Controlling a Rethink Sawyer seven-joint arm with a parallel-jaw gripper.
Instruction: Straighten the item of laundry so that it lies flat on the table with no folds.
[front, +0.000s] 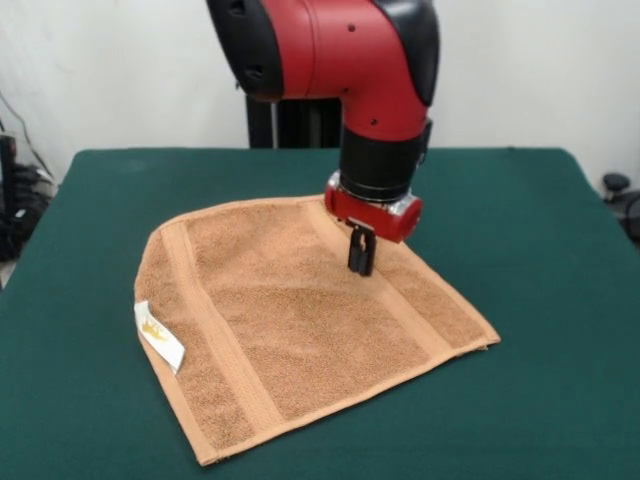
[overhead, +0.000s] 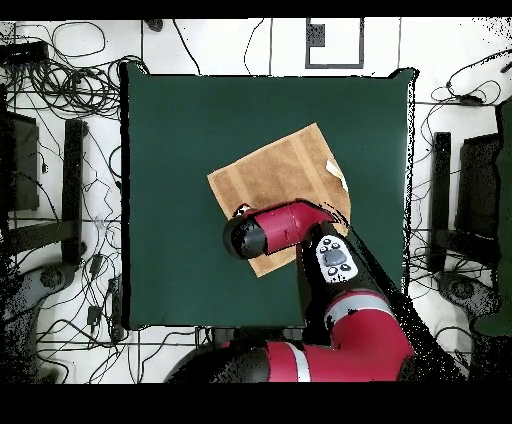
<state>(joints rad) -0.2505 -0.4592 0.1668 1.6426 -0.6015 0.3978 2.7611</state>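
A red-and-black arm holds its hand (front: 361, 262) over an orange-tan towel (front: 300, 330) spread on the green tabletop (front: 540, 240) (white tag (front: 159, 335) at one edge); its dark fingers are drawn together above the cloth.

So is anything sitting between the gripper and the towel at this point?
Nothing visible. The gripper is above the towel, over one of its bands, and only the white tag lies on the towel's edge. The green table around it carries nothing else.
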